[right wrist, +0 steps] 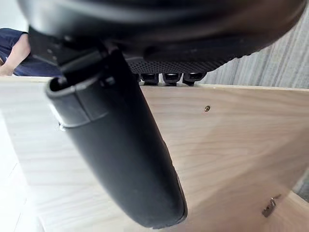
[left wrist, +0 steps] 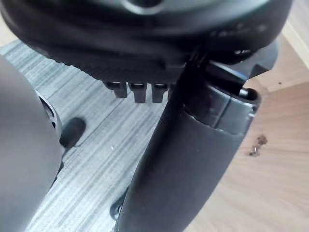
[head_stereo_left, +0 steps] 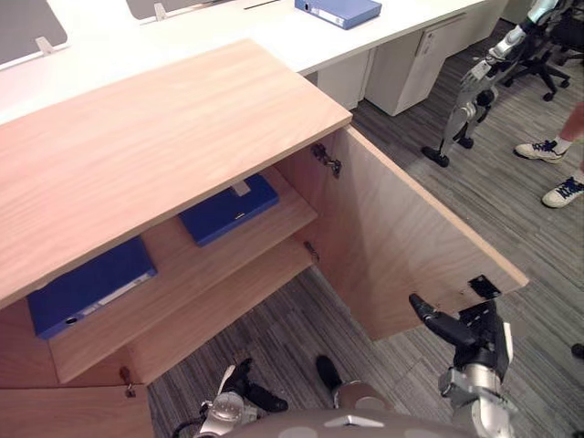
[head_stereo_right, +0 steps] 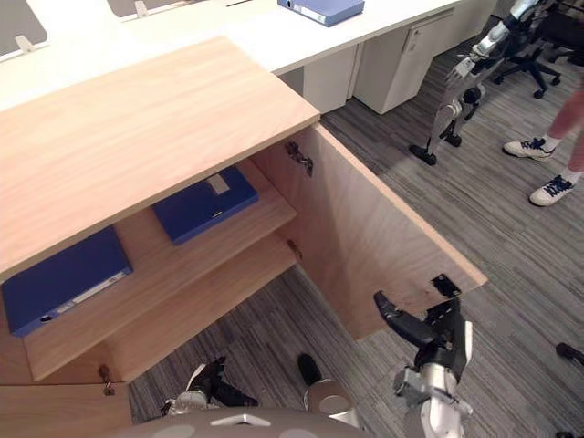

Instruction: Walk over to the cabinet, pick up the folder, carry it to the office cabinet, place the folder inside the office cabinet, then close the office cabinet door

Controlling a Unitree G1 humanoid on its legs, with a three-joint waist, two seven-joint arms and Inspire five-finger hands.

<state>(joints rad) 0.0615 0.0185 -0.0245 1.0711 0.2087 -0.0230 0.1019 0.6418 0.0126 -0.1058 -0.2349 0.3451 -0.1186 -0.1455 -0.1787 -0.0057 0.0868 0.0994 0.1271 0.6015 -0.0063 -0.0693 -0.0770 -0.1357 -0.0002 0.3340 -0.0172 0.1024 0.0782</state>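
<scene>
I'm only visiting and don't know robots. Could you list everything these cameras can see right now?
Office cabinet: one, light wood, directly ahead.
Doors: two, light wood, swung open on the cabinet's right and left.
Shelf folders: two, blue, lying flat on the upper shelf.
Desk folder: one, blue, on the desk behind.
Desk: one, white, behind the cabinet.
Drawer unit: one, white, under the desk.
Office chair: one, black, far right.
Second robot: one, silver-grey, by the chair.
Person's shoes: two, white and blue, right edge.
Carpet: grey, striped.
Right hand: dark, open, beside the right door's free edge.
Left hand: dark, open, low before the cabinet.
</scene>
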